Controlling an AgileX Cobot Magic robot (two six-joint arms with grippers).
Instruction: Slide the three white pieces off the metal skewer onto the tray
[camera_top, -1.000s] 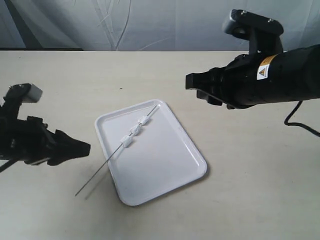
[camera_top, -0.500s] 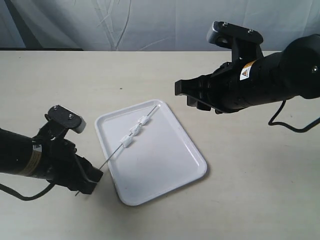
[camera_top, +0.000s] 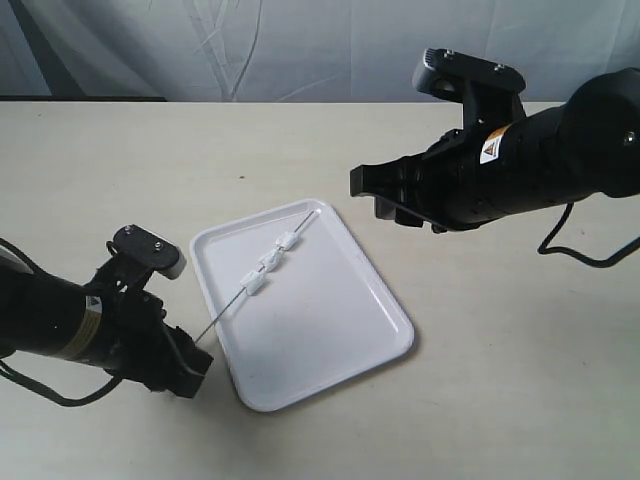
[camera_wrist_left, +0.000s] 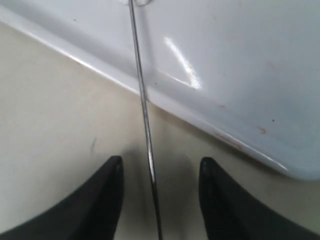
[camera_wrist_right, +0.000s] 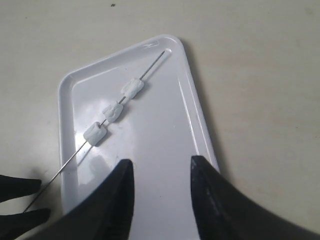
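The metal skewer (camera_top: 232, 300) lies slantwise, its far part on the white tray (camera_top: 340, 330) and its near end sticking out over the table. The three white pieces (camera_top: 270, 262) sit threaded on it in a row over the tray. My left gripper (camera_top: 192, 362) is low at the skewer's outer end. In the left wrist view it (camera_wrist_left: 161, 160) is open, and the skewer (camera_wrist_left: 145, 115) runs between its fingers without touching either. My right gripper (camera_top: 375, 195) hovers open above the tray's far side. Its wrist view shows the pieces (camera_wrist_right: 113, 111) and the tray (camera_wrist_right: 165, 200) below its empty gripper (camera_wrist_right: 162, 161).
A beige table (camera_top: 500, 380) carries the tray. A grey backdrop (camera_top: 300, 50) stands behind the table's far edge. The left gripper's black fingers (camera_wrist_right: 20, 200) show at a corner of the right wrist view, beside the tray's rim.
My left arm has swung in from the left edge and come down over the skewer's outer end. My right arm has shifted left, then held still. Skewer and pieces have not moved.
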